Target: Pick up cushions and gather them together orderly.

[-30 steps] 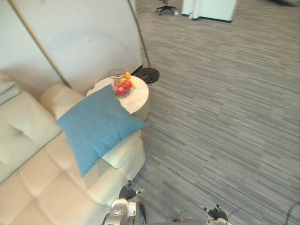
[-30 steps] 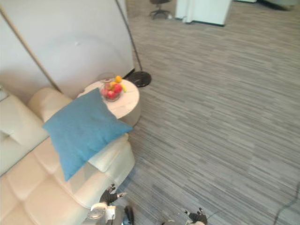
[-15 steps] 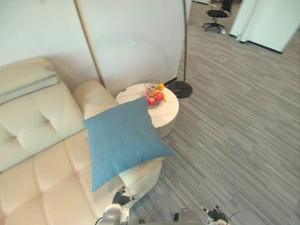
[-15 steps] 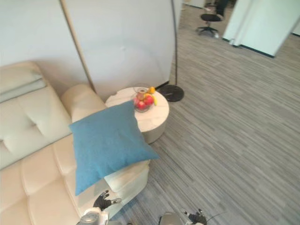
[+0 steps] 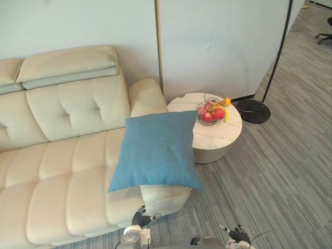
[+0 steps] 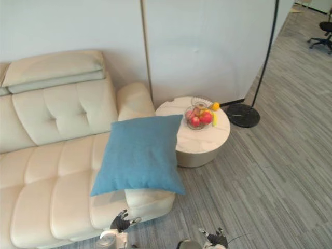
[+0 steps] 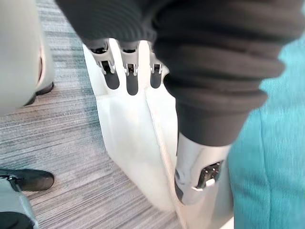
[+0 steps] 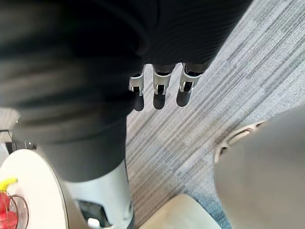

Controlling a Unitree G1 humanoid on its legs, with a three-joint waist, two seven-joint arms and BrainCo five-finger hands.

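A blue cushion [image 5: 155, 150] is laid on the sofa [image 5: 62, 176] just beside the left hand [image 7: 132, 78]. Both it and the right hand [image 8: 159, 90] are held straight-fingered, empty.

A cream tufted sofa [image 5: 62, 171] stands on the grey striped carpet floor [image 5: 280, 171]. A blue cushion [image 5: 155, 150] lies on the sofa's right end and overhangs its edge. Just beside that end, a round table [image 5: 218, 137] carries a wire bowl [image 5: 211, 110] of red and yellow fruit. A black lamp base [image 5: 250, 110] rests on the floor nearby.
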